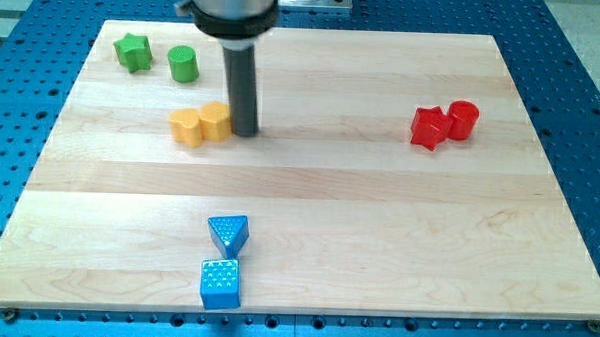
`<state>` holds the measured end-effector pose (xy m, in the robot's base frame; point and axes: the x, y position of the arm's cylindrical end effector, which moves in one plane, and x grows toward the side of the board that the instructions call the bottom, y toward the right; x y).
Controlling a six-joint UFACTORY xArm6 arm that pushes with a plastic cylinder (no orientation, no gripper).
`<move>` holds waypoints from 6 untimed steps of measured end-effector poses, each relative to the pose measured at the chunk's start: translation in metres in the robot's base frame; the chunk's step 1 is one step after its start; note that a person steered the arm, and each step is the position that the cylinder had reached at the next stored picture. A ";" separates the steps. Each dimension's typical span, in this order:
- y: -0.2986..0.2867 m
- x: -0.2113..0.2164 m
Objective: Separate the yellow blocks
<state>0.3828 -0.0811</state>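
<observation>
Two yellow blocks lie touching at the view's upper left: a yellow heart-shaped block (188, 127) on the left and a yellow block (215, 120) of unclear shape on the right. My tip (245, 133) stands just right of the right yellow block, touching or nearly touching it. The dark rod rises from there to the arm's housing at the view's top.
A green star block (132, 52) and a green cylinder (184, 63) sit at the upper left. A red star block (429, 127) and a red cylinder (463, 119) touch at the right. A blue triangle (228, 232) and a blue cube (221, 284) sit at the bottom. The wooden board (378, 231) lies on a blue perforated table.
</observation>
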 end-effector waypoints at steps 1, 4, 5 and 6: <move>0.024 0.040; -0.059 -0.029; -0.045 -0.023; -0.041 -0.046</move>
